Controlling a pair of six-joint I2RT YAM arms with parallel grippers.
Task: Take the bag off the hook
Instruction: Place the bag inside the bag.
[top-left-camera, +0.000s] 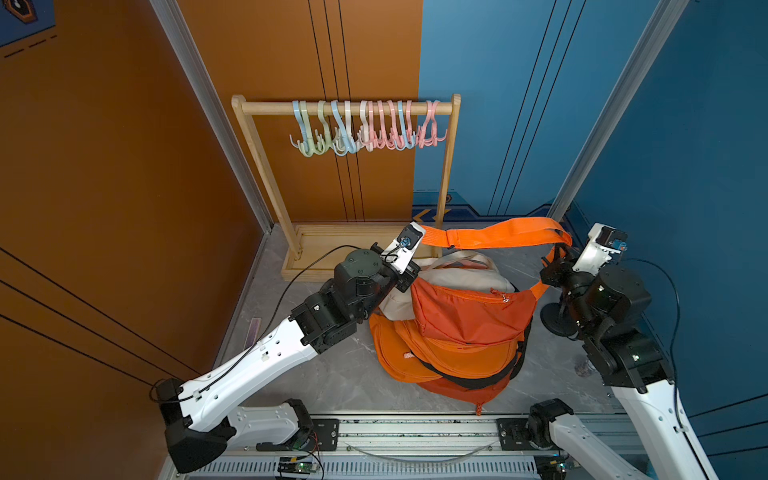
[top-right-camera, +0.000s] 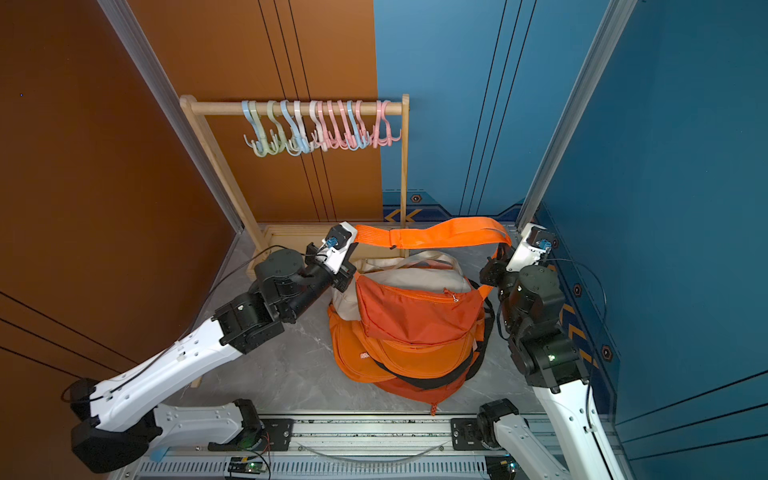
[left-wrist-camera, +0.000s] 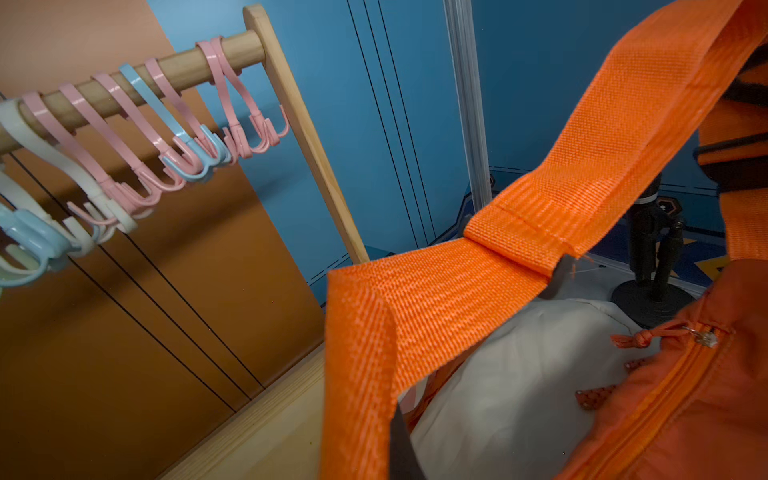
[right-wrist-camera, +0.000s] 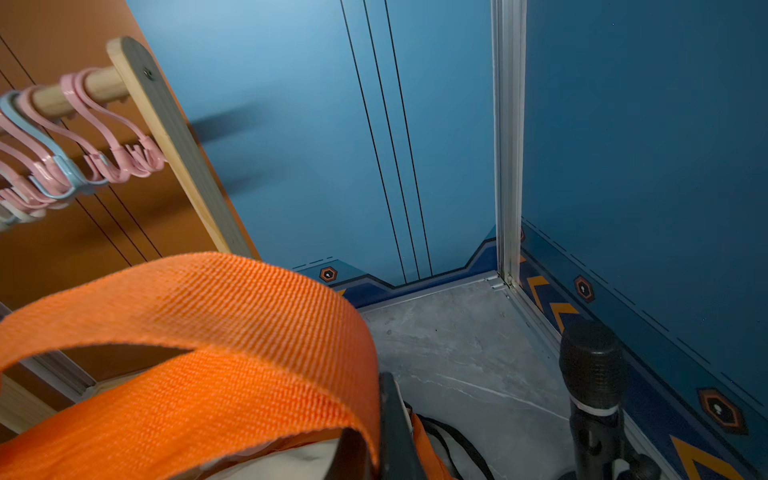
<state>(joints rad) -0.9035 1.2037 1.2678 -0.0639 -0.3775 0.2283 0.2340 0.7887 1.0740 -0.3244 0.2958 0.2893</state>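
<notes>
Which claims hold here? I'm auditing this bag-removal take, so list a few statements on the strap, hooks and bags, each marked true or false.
1. The orange strap runs between the left gripper and the right gripper. True.
2. A bag hangs from the hooks on the wooden rack. False: every hook is bare; the orange bags lie piled on the table.
3. All hooks are pink. False: some are blue, green or white.
4. A cream bag sits in the pile. True.
</notes>
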